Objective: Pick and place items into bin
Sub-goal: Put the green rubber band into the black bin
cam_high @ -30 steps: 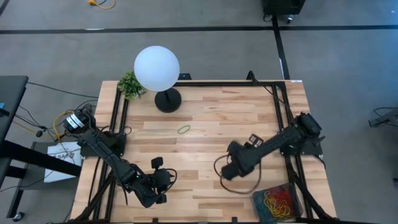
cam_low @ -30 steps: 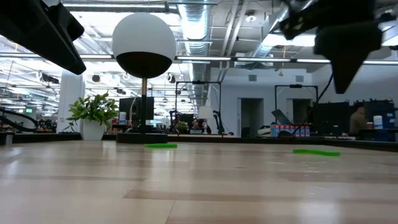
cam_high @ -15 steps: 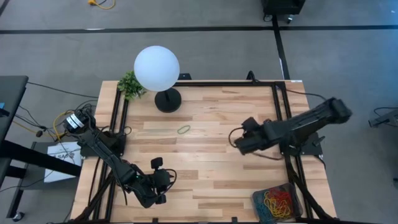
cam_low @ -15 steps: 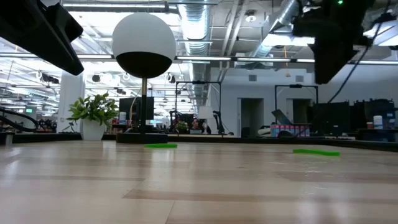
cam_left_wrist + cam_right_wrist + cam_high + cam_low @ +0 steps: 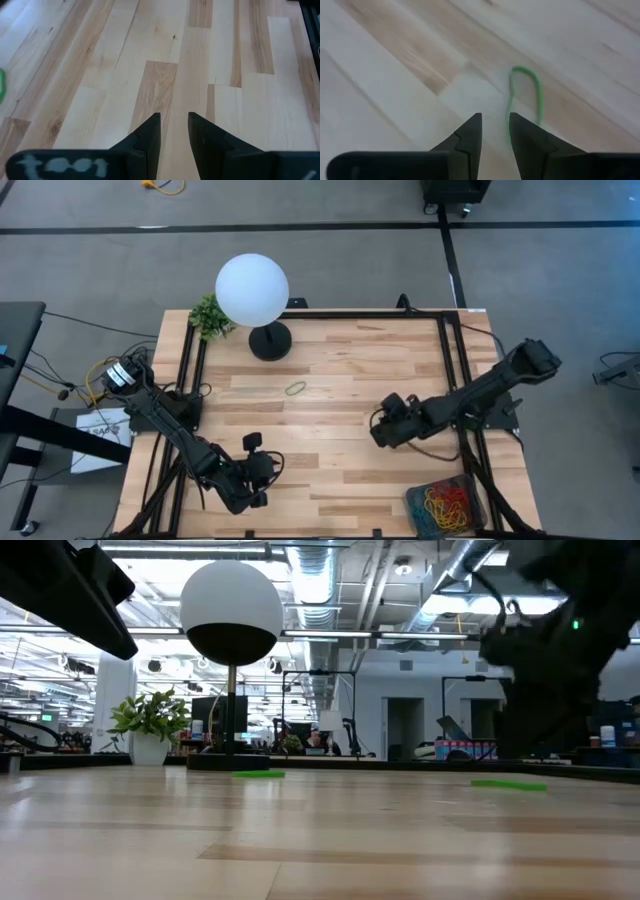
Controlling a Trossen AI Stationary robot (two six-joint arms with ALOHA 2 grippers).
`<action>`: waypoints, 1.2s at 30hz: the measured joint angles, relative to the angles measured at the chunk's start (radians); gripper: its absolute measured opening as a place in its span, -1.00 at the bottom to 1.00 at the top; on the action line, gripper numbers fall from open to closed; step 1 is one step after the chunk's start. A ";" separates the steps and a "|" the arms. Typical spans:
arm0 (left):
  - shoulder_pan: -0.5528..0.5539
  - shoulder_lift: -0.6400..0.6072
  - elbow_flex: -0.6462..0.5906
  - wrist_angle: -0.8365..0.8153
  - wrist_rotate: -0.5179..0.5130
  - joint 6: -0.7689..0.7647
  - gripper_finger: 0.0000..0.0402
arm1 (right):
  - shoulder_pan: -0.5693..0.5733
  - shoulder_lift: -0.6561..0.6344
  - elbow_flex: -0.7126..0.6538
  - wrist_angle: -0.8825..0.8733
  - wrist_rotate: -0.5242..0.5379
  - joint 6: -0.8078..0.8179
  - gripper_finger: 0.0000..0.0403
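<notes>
Bands mostly binned, loose green ones left on counter

High view: the bin [image 5: 447, 506] is seen at the counter's [image 5: 330, 380] near right corner, holding a tangle of red and yellow bands [image 5: 445, 502]. One green band [image 5: 296, 388] lies loose mid-counter, near the lamp [image 5: 253, 290]. The right gripper [image 5: 380, 429] hangs between that band and the bin; the left gripper [image 5: 255, 480] waits at the near left edge.

Low view: two green bands are counted, the first band [image 5: 258, 774] and another [image 5: 509, 783], so the task is judged nearly done.

Left wrist view: the jaws are seen slightly apart, holding nothing.

Right wrist view: the jaws are narrowly parted and empty; a green loop [image 5: 526, 95] lies just ahead.
</notes>
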 joint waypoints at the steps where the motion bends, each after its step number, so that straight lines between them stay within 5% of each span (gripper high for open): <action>1: 0.000 0.000 0.000 0.001 0.000 0.000 -0.56 | 0.000 0.024 0.000 -0.001 0.000 -0.001 -0.54; 15: 0.005 0.000 0.000 0.003 -0.013 0.001 -0.56 | -0.004 0.188 0.006 0.028 0.018 0.041 -0.55; 23: 0.005 0.000 0.000 0.003 -0.012 0.001 -0.56 | 0.009 0.132 -0.001 0.023 -0.017 0.053 -0.96; 29: 0.005 0.000 0.000 0.003 -0.012 0.002 -0.56 | 0.055 -0.006 0.093 -0.048 -0.177 0.054 -0.98; 36: 0.005 0.000 0.000 0.004 -0.010 0.002 -0.56 | 0.218 -0.105 0.242 -0.059 -0.510 0.173 -0.98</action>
